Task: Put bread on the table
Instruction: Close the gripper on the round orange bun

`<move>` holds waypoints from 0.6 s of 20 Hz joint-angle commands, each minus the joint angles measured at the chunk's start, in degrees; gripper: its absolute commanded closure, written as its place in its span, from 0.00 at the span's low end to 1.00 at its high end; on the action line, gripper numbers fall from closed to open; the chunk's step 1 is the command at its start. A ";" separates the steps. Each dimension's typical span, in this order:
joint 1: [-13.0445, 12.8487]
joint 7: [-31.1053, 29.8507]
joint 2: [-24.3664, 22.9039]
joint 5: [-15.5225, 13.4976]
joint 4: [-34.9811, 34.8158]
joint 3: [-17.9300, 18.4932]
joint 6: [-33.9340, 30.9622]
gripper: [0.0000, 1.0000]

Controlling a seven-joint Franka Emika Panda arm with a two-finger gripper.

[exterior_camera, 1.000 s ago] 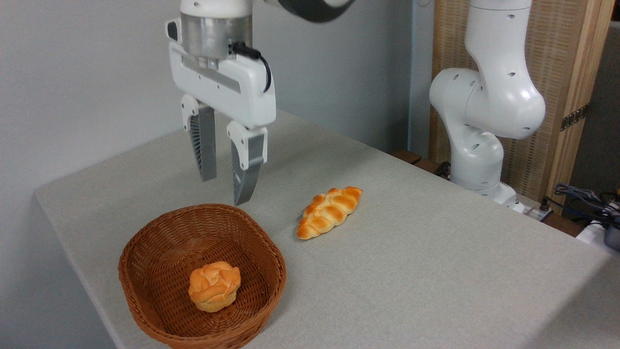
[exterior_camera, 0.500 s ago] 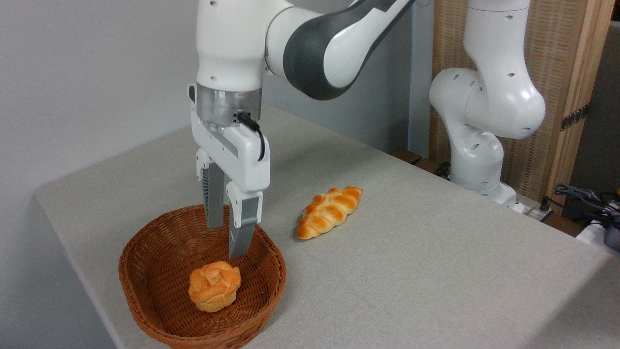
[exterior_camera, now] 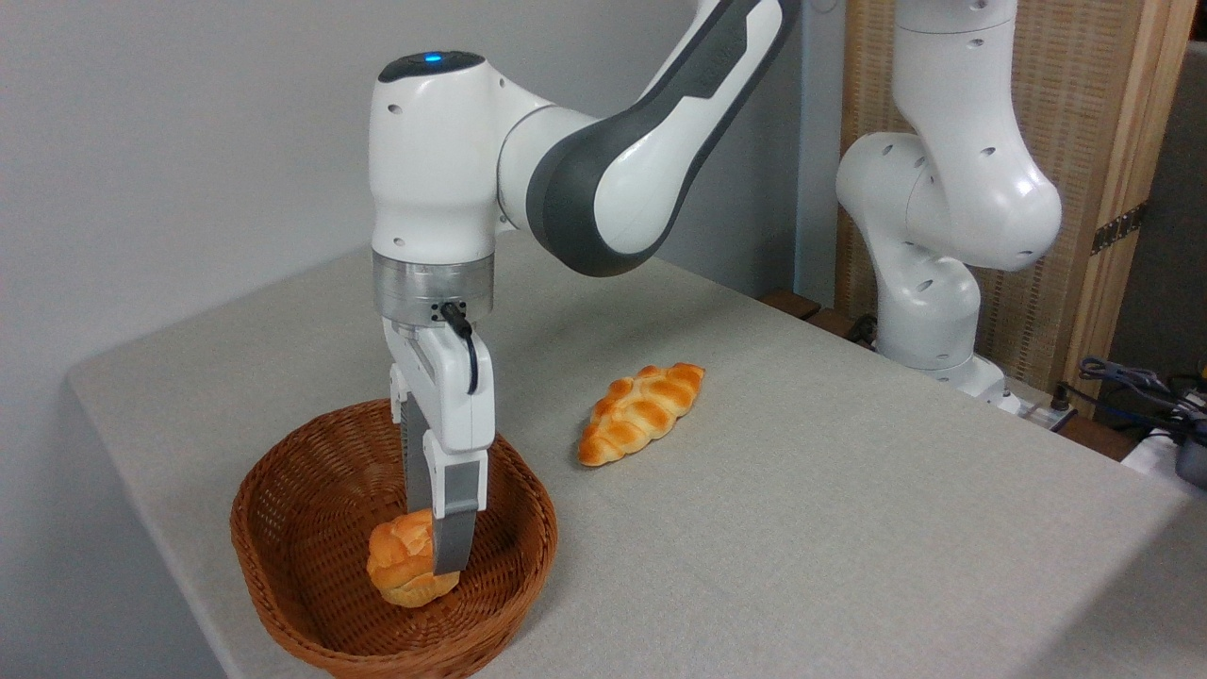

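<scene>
The bread (exterior_camera: pixel 398 562), a small round golden bun, lies inside the brown wicker basket (exterior_camera: pixel 302 490) at the front left of the table (exterior_camera: pixel 811 528). My gripper (exterior_camera: pixel 432 544) points straight down into the basket, its fingers lowered on either side of the bun. The near finger (exterior_camera: pixel 453 528) covers the bun's right part, and the far finger's tip is hidden behind the bun. The jaws look open around the bun, which rests on the basket floor.
A long braided loaf (exterior_camera: pixel 641 412) lies on the table right of the basket. The robot's white base (exterior_camera: pixel 943 236) stands at the table's far right edge, with cables (exterior_camera: pixel 1132 387) beyond it. The table's left edge runs close to the basket.
The gripper has come down from above the basket's far rim into the basket and turned, so its fingers now straddle the bun. The bun and the loaf have not moved.
</scene>
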 commanded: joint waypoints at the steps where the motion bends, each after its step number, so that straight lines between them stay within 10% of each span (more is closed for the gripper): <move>1: -0.09 0.88 0.59 0.85 -0.08 0.08 1.16 0.00; 5: -0.09 0.88 1.38 0.85 -0.17 -0.01 2.92 0.02; 9: -0.09 0.88 1.73 0.15 -0.17 -0.10 2.92 0.62; 12: -0.09 0.96 1.73 0.15 -0.08 -0.10 2.92 0.72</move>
